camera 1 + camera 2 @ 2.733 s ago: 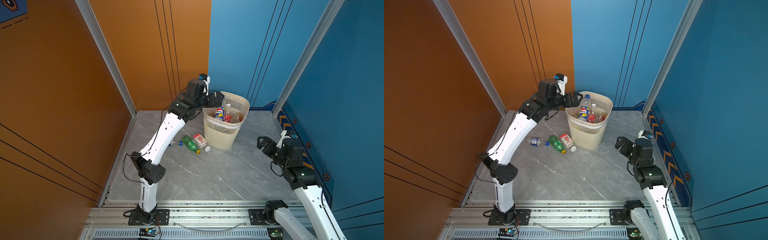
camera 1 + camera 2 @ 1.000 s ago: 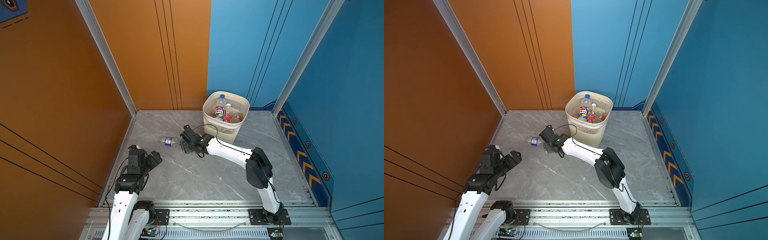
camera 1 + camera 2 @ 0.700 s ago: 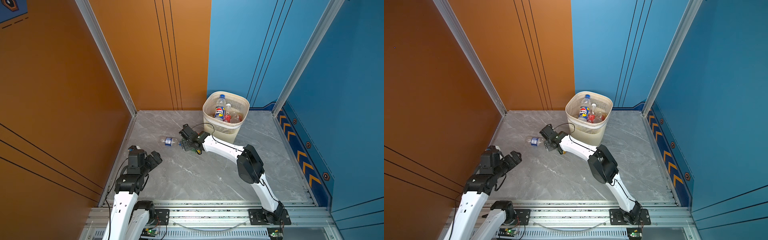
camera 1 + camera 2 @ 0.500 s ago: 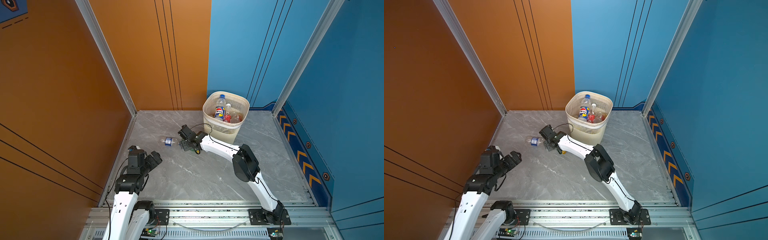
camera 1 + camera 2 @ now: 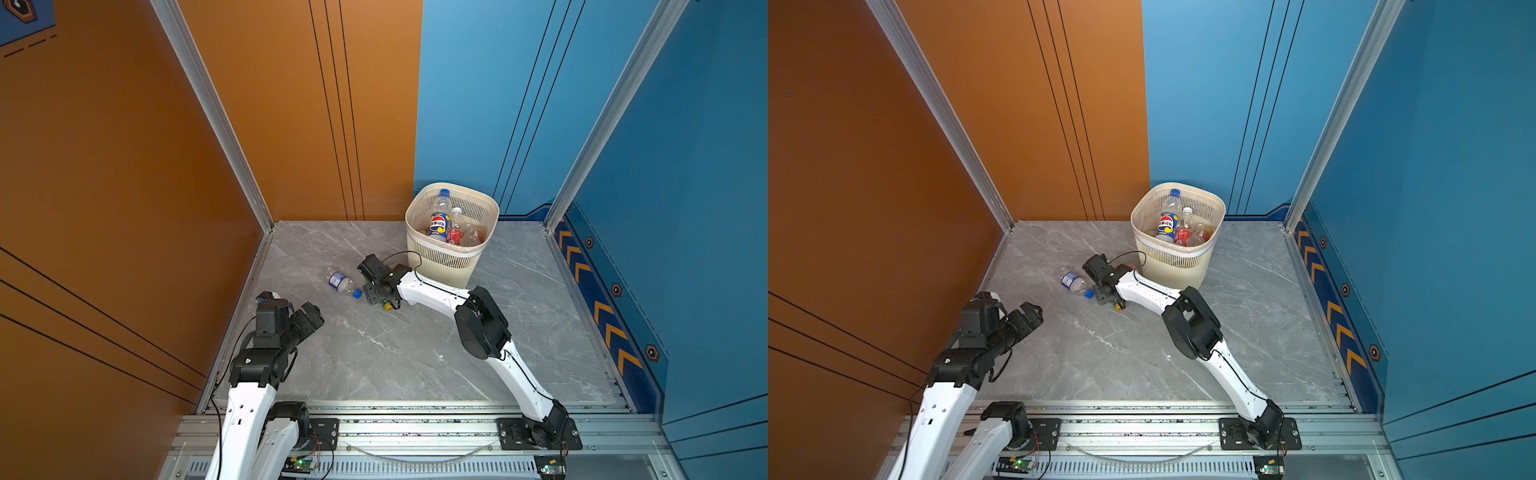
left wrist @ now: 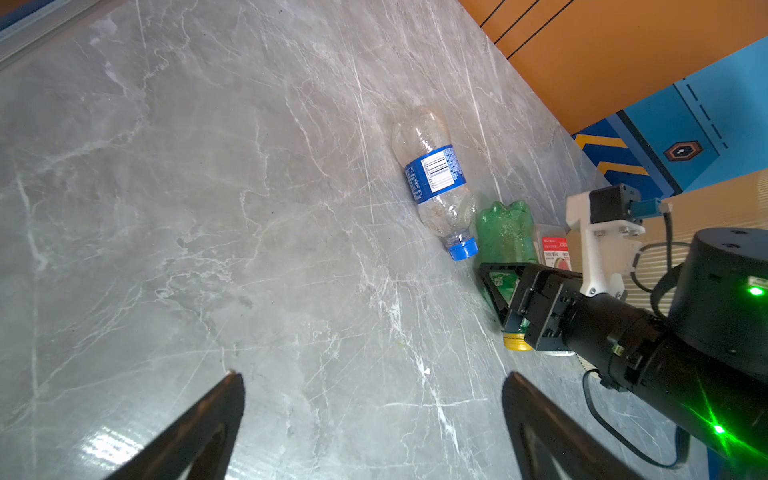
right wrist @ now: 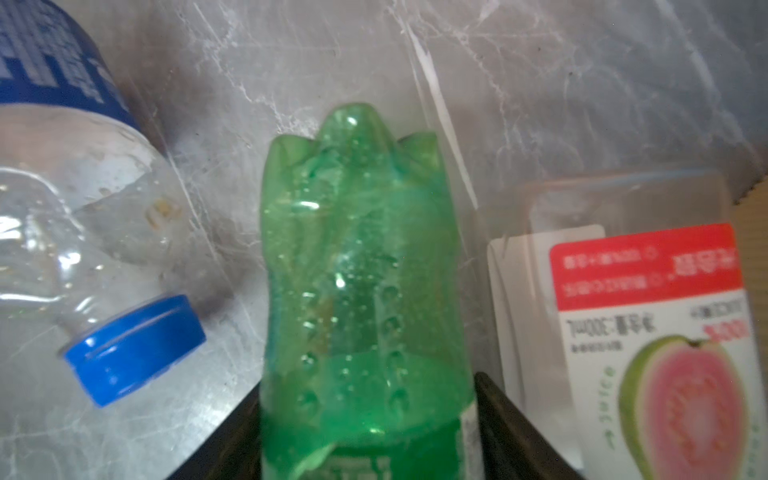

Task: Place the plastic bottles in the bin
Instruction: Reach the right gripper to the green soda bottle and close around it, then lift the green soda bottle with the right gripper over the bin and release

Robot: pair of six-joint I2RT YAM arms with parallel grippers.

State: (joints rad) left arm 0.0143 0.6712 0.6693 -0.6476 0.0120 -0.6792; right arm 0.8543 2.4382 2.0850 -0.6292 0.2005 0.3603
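In both top views the right tool (image 5: 376, 291) is down on the bench (image 5: 415, 353) near the bin (image 5: 451, 257), over the green bottle (image 5: 387, 306), whose yellow cap points back toward the rig base; the left tool (image 5: 311, 316) hangs well apart, wide open and empty. In the left wrist view that bottle (image 6: 505, 232) lies between a blue-labelled bottle (image 6: 436, 183) and a red-labelled juice bottle (image 6: 555, 249), with its long axis across the right tool. In the right wrist view I read both jaws against its flanks, so the lift falls to the right arm; since a second ago its elbow has folded inward, tool unmoved.
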